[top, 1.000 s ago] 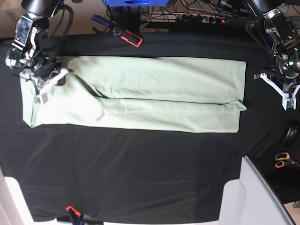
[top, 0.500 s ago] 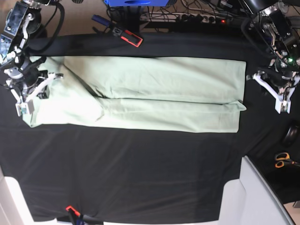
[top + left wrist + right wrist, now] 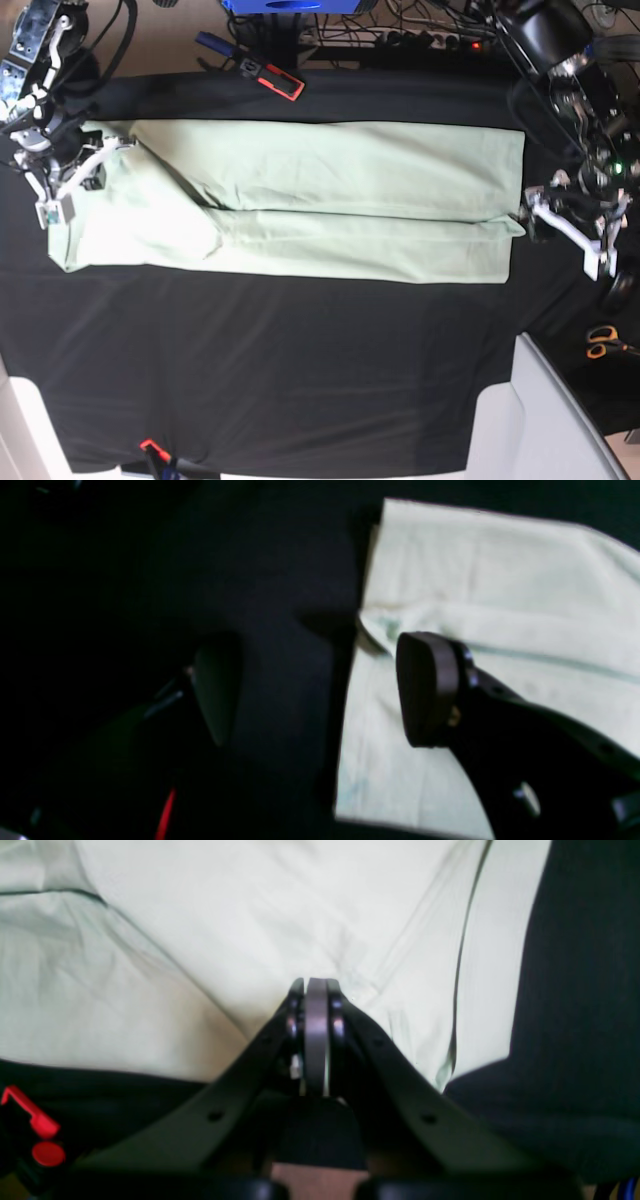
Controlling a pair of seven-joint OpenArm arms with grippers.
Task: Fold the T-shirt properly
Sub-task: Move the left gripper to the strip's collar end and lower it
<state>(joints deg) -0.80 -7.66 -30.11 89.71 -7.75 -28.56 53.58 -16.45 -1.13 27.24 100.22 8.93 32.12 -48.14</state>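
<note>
Shirt (image 3: 330, 200) lies as a long strip across the frame's upper half. Left claw (image 3: 567, 232) gapes wide at its right edge — take both layers. Right claw (image 3: 62, 180), pinched shut with nothing held, sits upper left.

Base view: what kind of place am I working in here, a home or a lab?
Most likely a robotics lab bench, not a home. A black cloth-covered table holds the T-shirt, a tangle of cables and a power strip runs along the far edge, and scissors lie at the side.
</note>
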